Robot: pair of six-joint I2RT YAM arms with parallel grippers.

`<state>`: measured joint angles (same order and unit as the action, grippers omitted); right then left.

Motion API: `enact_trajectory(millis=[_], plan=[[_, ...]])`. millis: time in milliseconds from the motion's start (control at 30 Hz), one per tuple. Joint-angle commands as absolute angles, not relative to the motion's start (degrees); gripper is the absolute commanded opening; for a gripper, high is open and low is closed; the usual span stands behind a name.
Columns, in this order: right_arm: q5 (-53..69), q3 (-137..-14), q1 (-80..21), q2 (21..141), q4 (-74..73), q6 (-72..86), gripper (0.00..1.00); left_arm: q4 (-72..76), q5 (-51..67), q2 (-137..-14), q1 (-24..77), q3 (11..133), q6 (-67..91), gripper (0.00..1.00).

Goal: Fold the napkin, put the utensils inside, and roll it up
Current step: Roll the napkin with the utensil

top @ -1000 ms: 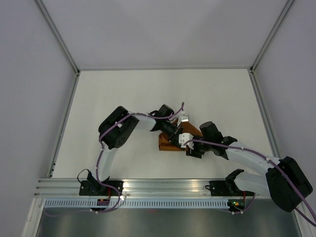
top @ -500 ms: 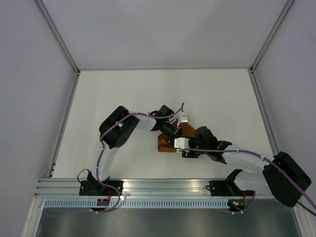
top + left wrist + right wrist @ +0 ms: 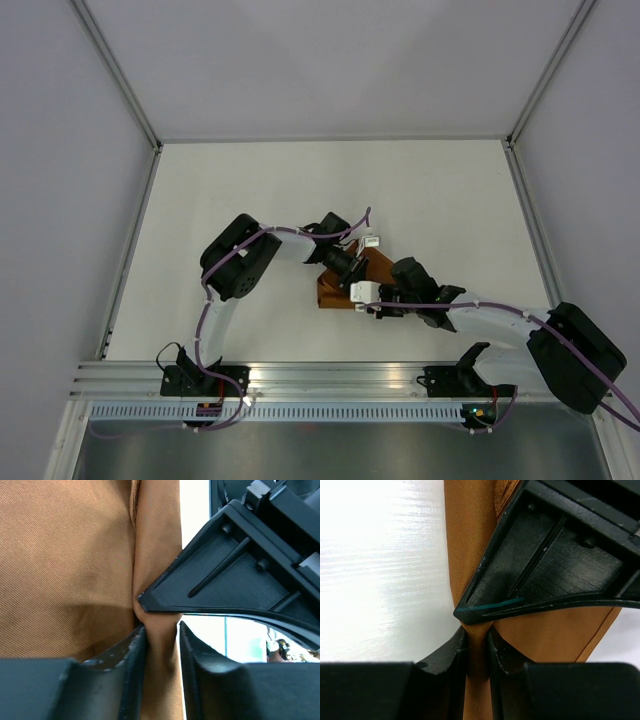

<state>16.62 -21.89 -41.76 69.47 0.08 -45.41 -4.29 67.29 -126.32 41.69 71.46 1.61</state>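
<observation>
The rust-orange napkin (image 3: 324,293) lies bunched on the white table, mostly covered by both arms. My left gripper (image 3: 360,290) and right gripper (image 3: 380,303) meet tip to tip over it. In the left wrist view a narrow ridge of napkin (image 3: 65,555) stands between the left gripper's (image 3: 160,630) jaws; it touches one finger, and a sliver of light separates it from the other. In the right wrist view the right gripper (image 3: 476,635) pinches a thin fold of napkin (image 3: 465,540), both fingers pressed on it. The utensils are out of view.
The white table (image 3: 200,200) is walled by grey panels left, right and behind. An aluminium rail (image 3: 330,378) runs along the near edge, carrying both arm bases. Each wrist view is partly blocked by the other gripper's black finger (image 3: 235,575) (image 3: 555,565).
My right gripper has slid left onto the napkin and closed its jaws on a fold. My left gripper's jaws have widened slightly around the fabric, and the napkin has shifted slightly left.
</observation>
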Motion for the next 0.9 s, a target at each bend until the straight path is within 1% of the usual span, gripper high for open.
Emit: enact_trajectory(millis=[0, 100, 233, 400, 500, 667, 700, 867], plan=[[16.43, -23.29, -41.48, 71.19, -4.47, -45.53, 0.18, -7.65, 58.62, -125.07, 41.48, 70.31, 0.09, 0.40], [17.58, -24.34, -41.31, 71.98, -6.41, -45.70, 0.15, -7.65, 58.19, -122.71, 40.96, 70.75, 0.18, 0.41], [19.33, -25.83, -41.40, 73.47, -8.61, -45.88, 0.14, -7.91, 57.22, -120.24, 39.73, 71.10, 0.18, 0.43], [22.76, -27.86, -40.34, 75.23, -11.86, -46.23, 0.14, -7.39, 53.44, -116.64, 37.36, 70.23, 0.26, 0.43], [25.47, -30.66, -38.94, 76.99, -14.92, -47.11, 0.14, -4.58, 50.98, -114.44, 35.95, 68.30, 1.49, 0.43], [31.02, -36.64, -34.20, 83.40, -21.78, -49.92, 0.14, 1.74, 43.17, -108.12, 34.37, 64.61, 4.13, 0.43], [31.81, -37.78, -33.58, 84.54, -25.02, -51.49, 0.14, 2.80, 42.37, -106.97, 34.19, 62.95, 4.83, 0.43], [38.14, -48.06, -28.75, 94.29, -35.93, -56.33, 0.14, 10.53, 34.29, -99.52, 34.19, 55.92, 6.15, 0.43]])
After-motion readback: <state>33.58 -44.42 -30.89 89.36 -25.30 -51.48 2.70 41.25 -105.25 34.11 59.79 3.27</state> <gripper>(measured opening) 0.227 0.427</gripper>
